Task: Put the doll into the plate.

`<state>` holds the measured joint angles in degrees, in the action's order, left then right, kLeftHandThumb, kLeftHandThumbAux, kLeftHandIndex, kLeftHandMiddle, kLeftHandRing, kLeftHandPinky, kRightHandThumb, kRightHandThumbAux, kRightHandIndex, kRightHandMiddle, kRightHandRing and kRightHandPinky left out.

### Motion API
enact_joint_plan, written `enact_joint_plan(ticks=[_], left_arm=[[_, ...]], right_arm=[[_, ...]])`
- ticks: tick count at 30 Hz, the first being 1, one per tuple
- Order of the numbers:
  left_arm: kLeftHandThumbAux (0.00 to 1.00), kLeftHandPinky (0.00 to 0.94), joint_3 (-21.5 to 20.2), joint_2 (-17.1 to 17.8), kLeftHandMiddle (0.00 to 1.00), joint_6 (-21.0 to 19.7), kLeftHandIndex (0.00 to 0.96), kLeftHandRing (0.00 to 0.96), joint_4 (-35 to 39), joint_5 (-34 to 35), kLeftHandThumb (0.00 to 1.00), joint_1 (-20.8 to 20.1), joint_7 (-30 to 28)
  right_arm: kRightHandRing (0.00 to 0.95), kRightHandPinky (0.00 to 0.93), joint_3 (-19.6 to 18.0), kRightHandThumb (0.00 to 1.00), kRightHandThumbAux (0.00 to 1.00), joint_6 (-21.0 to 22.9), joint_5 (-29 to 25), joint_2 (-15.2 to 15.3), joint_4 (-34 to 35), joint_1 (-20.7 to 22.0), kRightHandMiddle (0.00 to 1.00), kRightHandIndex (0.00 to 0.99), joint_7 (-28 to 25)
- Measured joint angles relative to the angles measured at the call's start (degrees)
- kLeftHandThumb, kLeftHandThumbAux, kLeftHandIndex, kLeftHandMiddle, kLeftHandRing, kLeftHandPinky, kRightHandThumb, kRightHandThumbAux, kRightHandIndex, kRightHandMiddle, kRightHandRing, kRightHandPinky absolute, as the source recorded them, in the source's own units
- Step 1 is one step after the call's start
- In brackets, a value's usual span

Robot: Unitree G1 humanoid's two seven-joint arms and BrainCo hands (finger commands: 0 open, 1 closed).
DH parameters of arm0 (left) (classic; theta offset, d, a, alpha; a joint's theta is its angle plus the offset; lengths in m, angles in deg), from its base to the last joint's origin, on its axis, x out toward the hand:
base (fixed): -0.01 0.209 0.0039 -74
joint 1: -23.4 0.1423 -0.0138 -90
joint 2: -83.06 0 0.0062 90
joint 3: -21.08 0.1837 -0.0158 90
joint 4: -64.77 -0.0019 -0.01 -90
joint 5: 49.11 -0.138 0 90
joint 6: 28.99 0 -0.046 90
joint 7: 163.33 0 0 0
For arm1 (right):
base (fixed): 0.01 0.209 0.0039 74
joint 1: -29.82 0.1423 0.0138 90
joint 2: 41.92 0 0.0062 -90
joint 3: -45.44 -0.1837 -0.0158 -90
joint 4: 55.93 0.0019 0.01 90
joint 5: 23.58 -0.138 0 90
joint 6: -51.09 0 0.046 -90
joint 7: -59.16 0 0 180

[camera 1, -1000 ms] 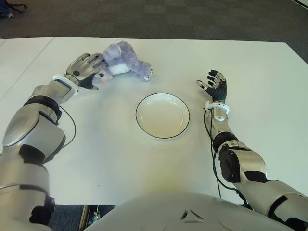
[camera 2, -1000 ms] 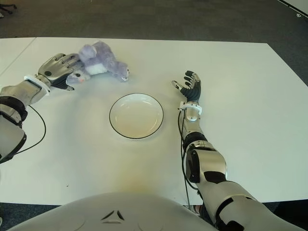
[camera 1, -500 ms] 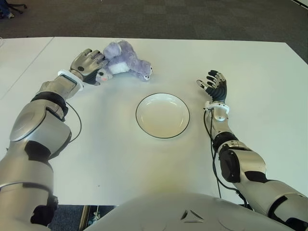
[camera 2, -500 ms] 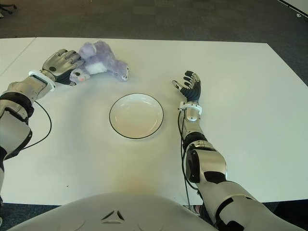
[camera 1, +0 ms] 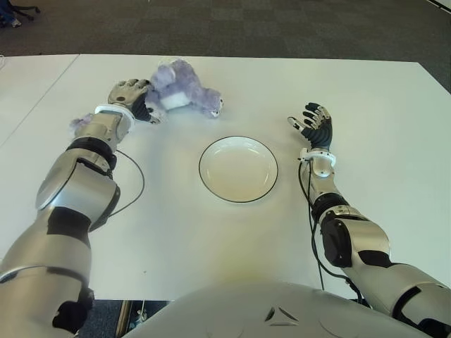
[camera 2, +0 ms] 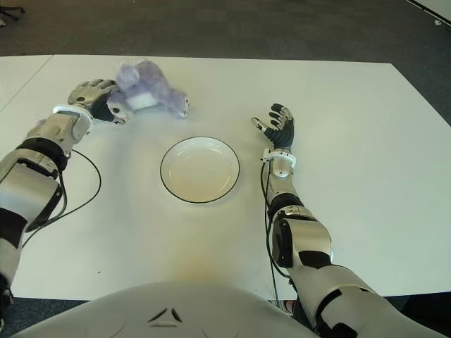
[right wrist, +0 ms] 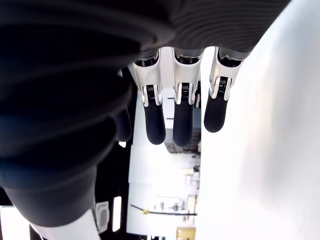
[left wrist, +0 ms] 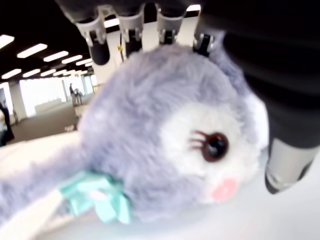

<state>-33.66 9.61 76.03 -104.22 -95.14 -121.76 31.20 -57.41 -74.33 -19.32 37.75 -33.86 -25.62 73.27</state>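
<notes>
Doll [camera 1: 184, 92], a lilac plush with a white face, a pink cheek and a teal bow, is seen lying on the table [camera 1: 366, 84] at about eleven o'clock from the plate [camera 1: 238, 169], well apart from it. Its head is turned toward the robot's left and its body stretches away toward the right, ending just short of the plate's far-left side. The left hand [camera 1: 135, 102] is placed at the doll's head, at nine o'clock from the body; in the left wrist view the fingers [left wrist: 97, 40] are spread over the top of the head and the thumb is near the cheek, so the head is between them but not clasped. The doll is still down on the table surface.

The plate is white with a dark rim, holds nothing, and sits near the middle of the table. Nothing is set between doll and plate; only bare tabletop lies there.

The right hand [camera 1: 315, 127] is shown at two o'clock from the plate, apart from it, with its fingers [right wrist: 155, 120] spread loosely and nothing held. A thin black cable [camera 1: 134, 184] is looped beside the left forearm at nine o'clock from the plate. Dark carpet [camera 1: 282, 28] is visible beyond the table's far edge, at twelve o'clock.
</notes>
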Motion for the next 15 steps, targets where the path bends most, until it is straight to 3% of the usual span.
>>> enact_joint_plan(ticks=[4,10,15], left_arm=[[0.563,0.0,-0.84,-0.75,0.0,0.89,0.226,0.0,0.72,1.57,0.0,0.64,-3.73],[0.526,0.0,-2.21,0.87,0.0,6.01,0.182,0.0,4.51,5.09,0.0,2.45,-9.47],[0.482,0.0,-3.73,4.02,0.0,10.86,0.056,0.0,9.67,9.39,0.0,5.17,-14.65]], right_arm=[[0.244,0.236,-0.02,0.091,0.866,0.0,-0.02,0.0,-0.01,-0.02,0.246,0.236,-0.02],[0.243,0.227,-0.22,0.11,0.885,-0.02,-0.07,-0.01,-0.02,-0.16,0.255,0.257,-0.19],[0.251,0.239,-0.48,0.156,0.892,-0.17,-0.07,0.0,0.0,-0.14,0.266,0.284,-0.2]])
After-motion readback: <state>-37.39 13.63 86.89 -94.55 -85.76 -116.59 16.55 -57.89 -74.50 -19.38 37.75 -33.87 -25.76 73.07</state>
